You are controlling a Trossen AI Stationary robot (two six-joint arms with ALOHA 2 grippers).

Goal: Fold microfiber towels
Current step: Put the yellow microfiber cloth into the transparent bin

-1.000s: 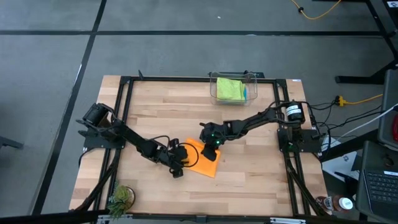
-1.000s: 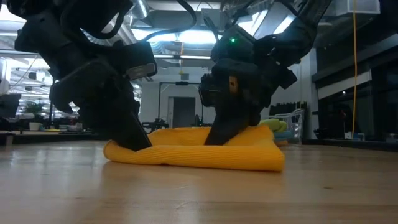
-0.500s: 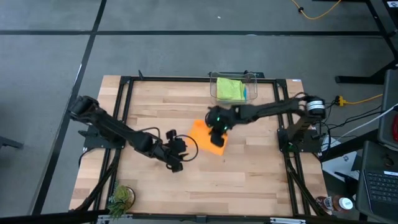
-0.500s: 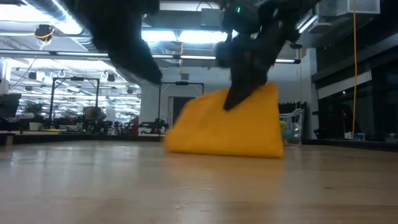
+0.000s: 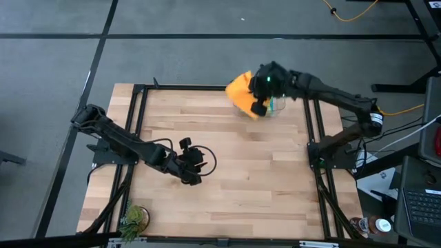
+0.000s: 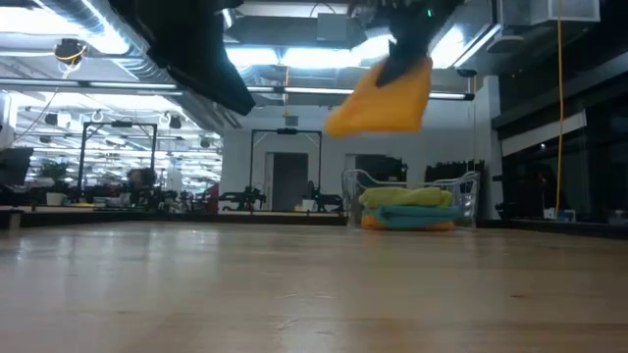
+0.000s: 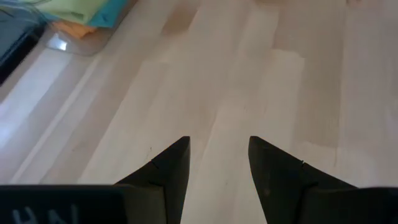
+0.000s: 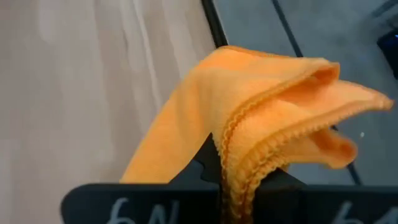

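The right gripper (image 5: 260,105) is carrying a folded orange microfiber towel (image 5: 242,92) high in the air at the far edge of the wooden counter (image 5: 227,200), its jaws clamped tight on the cloth's layered edges. The towel is hanging right over the clear plastic bin (image 6: 459,188) at the far side, which is holding a stack already: a lime green towel (image 6: 404,197) on top, a teal-blue towel (image 6: 412,213) beneath it, and a sliver of another orange towel (image 6: 371,222) at the bottom.

To do this well, I'd say the arm needs to be lowering squarely inside the bin's walls and letting go low, so the fold isn't springing apart as the cloth drops. The towel is drooping to one side, and that loose corner could be catching on the bin's rim.

The left gripper (image 7: 219,163) is hanging over bare counter nearer the front, jaws parted and holding nothing. A small green plant (image 5: 133,220) is sitting at the near left corner, well apart from the action.
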